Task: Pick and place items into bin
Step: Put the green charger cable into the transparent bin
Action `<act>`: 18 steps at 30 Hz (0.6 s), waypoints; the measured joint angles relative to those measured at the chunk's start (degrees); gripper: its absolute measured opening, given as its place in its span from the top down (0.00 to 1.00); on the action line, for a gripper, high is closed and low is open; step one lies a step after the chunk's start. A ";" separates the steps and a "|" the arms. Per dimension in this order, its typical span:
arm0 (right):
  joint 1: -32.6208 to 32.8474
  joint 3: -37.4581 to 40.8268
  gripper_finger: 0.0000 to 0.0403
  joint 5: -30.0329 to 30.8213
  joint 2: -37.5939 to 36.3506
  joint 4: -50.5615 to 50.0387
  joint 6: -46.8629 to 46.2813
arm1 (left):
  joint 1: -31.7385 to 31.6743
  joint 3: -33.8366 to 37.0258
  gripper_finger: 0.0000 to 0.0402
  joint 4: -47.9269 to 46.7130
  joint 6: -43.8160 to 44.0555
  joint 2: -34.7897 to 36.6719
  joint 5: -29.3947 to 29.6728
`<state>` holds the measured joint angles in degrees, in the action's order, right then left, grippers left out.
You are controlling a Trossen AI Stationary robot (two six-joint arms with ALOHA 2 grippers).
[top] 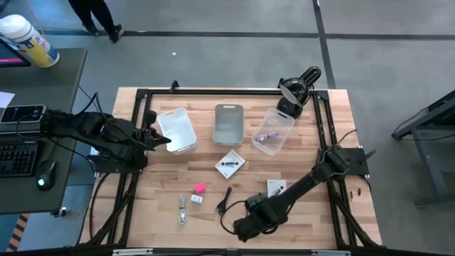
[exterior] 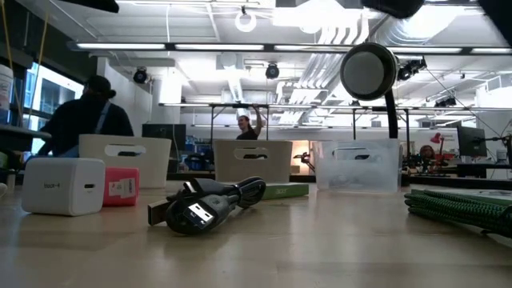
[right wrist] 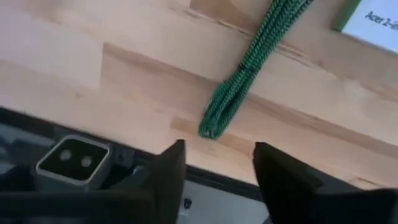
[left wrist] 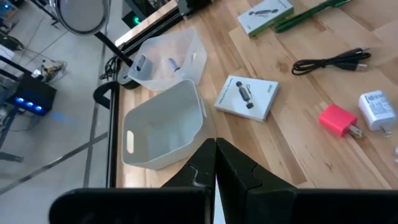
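A: Items first: which one is the right gripper [right wrist: 214, 165] at?

B: The green braided cord [right wrist: 249, 65]. It lies flat on the wooden table [top: 313, 153], its looped end just in front of the gripper's two fingers [right wrist: 171, 171]. The fingers stand apart with nothing between them, not touching the cord.

A: And where is that, taking the grey bin [top: 228, 123] as the mark?

B: Well to the near side of it, by the table's front edge, a little to the right. A white card edged in green [right wrist: 373, 18] lies just beyond the cord.

A: The other pieces?

B: A white card printed black [top: 229, 164] lies just in front of the grey bin. Nearer the front edge sit the pink block [top: 200, 188], a white charger [top: 195, 200], a black cable [top: 225, 198] and a silvery piece [top: 182, 211].

A: The left gripper [left wrist: 215, 149]?

B: Closed tight, holding nothing, at the white bin [top: 178, 130] left of the grey one. A clear bin [top: 274, 132] with small pieces inside stands to the grey bin's right.
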<state>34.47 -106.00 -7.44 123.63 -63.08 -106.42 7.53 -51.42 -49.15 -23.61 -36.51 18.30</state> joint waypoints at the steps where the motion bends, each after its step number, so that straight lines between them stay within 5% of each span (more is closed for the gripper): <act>1: 0.10 0.00 0.51 0.07 0.26 0.09 -0.18 | 0.00 0.00 1.00 0.00 -0.02 0.00 0.35; 7: -0.91 0.00 0.43 0.17 2.28 -0.58 -0.57 | 0.00 0.00 1.00 0.02 -0.08 0.00 0.82; 18: -1.86 0.00 0.53 0.77 6.01 -3.70 -0.34 | 0.00 0.00 1.00 0.02 -0.10 0.00 0.82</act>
<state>32.61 -106.00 -6.67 129.64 -66.78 -106.76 7.53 -51.42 -49.12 -23.72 -36.51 19.11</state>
